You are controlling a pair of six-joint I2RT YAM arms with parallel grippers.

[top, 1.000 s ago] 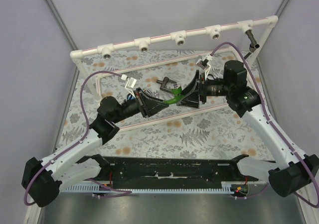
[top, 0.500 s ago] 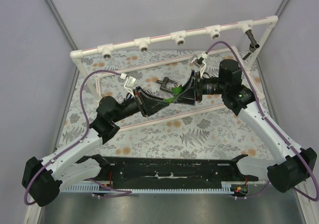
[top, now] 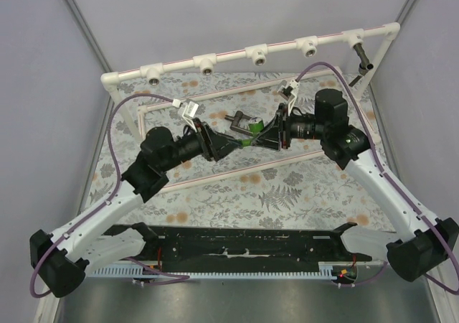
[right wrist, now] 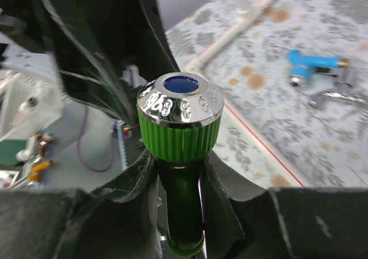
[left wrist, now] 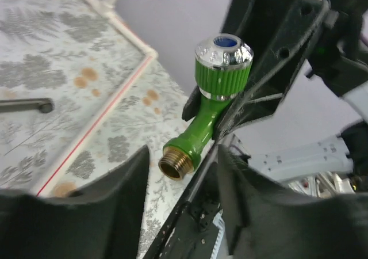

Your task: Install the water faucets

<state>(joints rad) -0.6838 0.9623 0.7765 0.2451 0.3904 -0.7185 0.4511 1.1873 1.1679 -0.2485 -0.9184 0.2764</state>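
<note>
The green faucet hangs in the air between my two grippers, above the middle of the flowered mat. My right gripper is shut on its green body, just under the chrome-capped knob. My left gripper is open; its fingers stand either side of the brass threaded end without touching it. A dark grey faucet lies on the mat behind them. Beside it lies a light blue faucet. A dark grey faucet hangs from the right end of the pipe.
A white pipe rail with several open threaded fittings runs across the back of the mat. A white frame with red stripes lies on the mat. Grey walls close in left and right.
My right gripper has closed on the green faucet. My left gripper has let go of it, opened, and drawn back slightly to the left.
</note>
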